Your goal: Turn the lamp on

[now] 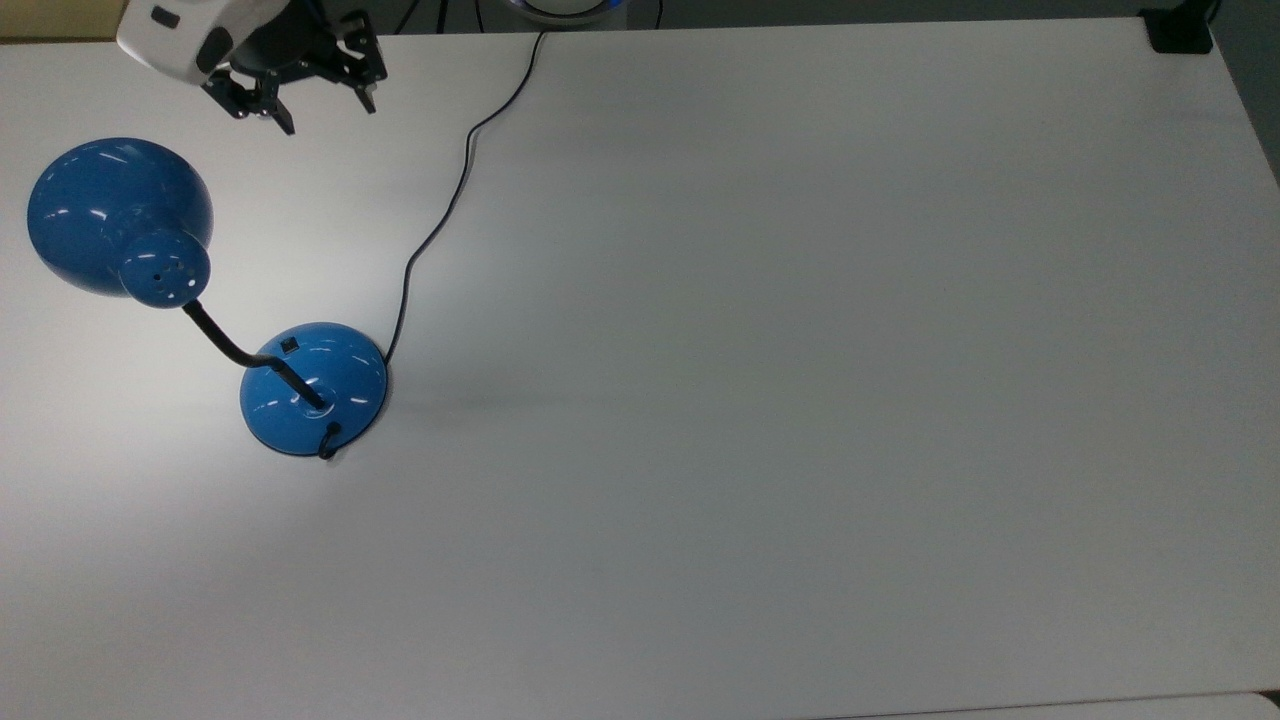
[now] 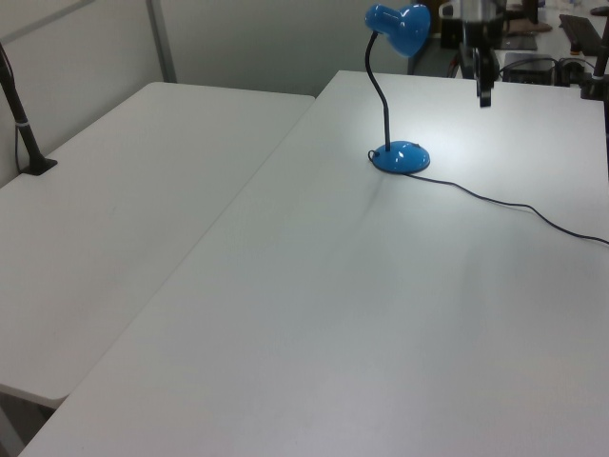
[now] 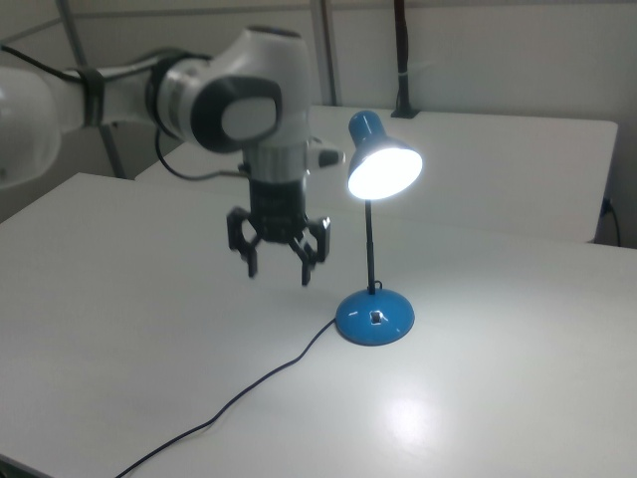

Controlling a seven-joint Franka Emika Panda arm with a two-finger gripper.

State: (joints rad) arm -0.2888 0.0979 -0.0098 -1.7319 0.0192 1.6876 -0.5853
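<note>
The blue desk lamp [image 3: 370,229] stands lit near the right view's centre, its base [image 3: 374,319] on the white table [image 3: 478,398]. The gripper [image 3: 278,267] hangs left of it, jaws wide, empty. Swinging back could snag the cord [image 3: 249,390] and topple it.

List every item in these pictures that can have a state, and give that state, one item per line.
desk lamp: lit, shade glowing, standing upright on the table.
lamp switch: on the base, pressed on.
lamp cord: slack, lying across the table.
end effector: open, empty, raised above the table and apart from the lamp.
</note>
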